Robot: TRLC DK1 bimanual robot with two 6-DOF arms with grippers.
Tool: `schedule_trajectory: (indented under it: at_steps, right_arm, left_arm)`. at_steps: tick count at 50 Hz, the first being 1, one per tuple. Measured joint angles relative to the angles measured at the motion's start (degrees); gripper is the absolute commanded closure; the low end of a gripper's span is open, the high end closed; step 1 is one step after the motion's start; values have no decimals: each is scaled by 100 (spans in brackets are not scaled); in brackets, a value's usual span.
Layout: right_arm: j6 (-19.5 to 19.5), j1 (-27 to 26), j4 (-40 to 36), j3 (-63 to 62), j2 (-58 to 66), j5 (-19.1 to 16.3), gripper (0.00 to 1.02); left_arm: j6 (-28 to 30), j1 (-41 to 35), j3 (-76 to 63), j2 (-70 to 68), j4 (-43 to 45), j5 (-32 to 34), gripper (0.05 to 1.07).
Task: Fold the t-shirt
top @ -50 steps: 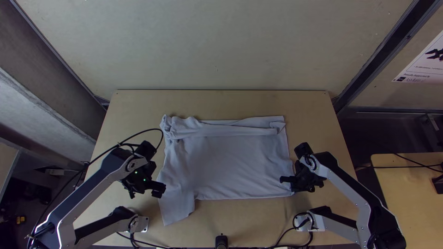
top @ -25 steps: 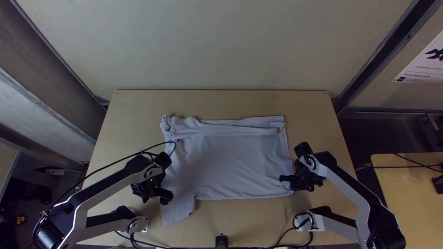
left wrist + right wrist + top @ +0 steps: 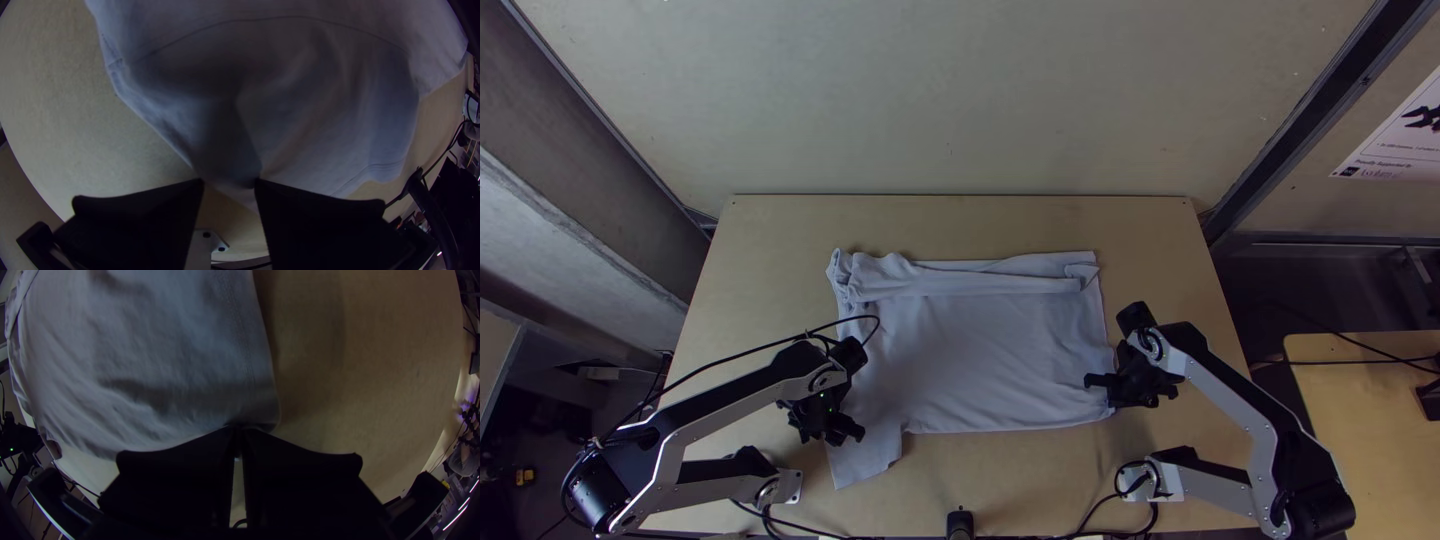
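Folding the near side of the shirt (image 3: 970, 350) away from us looks like the step in hand, and doing it well calls for an even grip at both ends. The shirt lies across the middle of the bench (image 3: 1040, 480), mostly flat, with a band (image 3: 980, 280) turned over along its far side and a sleeve (image 3: 868, 462) sticking out at the near left.

Our right fingers (image 3: 185, 465) are almost together at the near right corner (image 3: 265, 412), and we judge that they pinch its edge. Our left fingers (image 3: 165, 212) stand part open, with the sleeve's edge in the gap between the tips, so we count that side as unheld. We should close there only once enough cloth sits well inside, since a shallow bite could slip. Then we would raise both ends together, keep the edge taut, and carry it over low and level; if one side leads, the shirt may twist or drag the far band askew. The sleeve needs guiding inward, or it will likely jut past the fold.

As for pose, both our arms come in from the near corners with elbows bent outward. The left arm (image 3: 730, 405) leans inward to the sleeve, the right arm (image 3: 1225, 405) angles back toward the shirt, and both wrists sit low over the cloth.
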Motion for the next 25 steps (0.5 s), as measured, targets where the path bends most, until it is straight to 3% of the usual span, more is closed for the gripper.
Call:
schedule_trajectory:
  at_steps: [3, 4, 14, 25]
  right_arm:
    - [0, 0, 15, 20, 20, 0, 100]
    - [0, 0, 15, 31, 28, 0, 100]
    - [2, -66, 79, 79, 50, 0, 100]
    - [-2, -273, 79, 162, 50, 15, 100]
  left_arm:
    - [0, -24, 0, 2, 37, 11, 103]
    - [0, -26, 0, 0, 44, 11, 105]
    - [11, 164, 15, -55, 162, 127, 104]
    - [284, 942, 4, -669, 337, 138, 104]
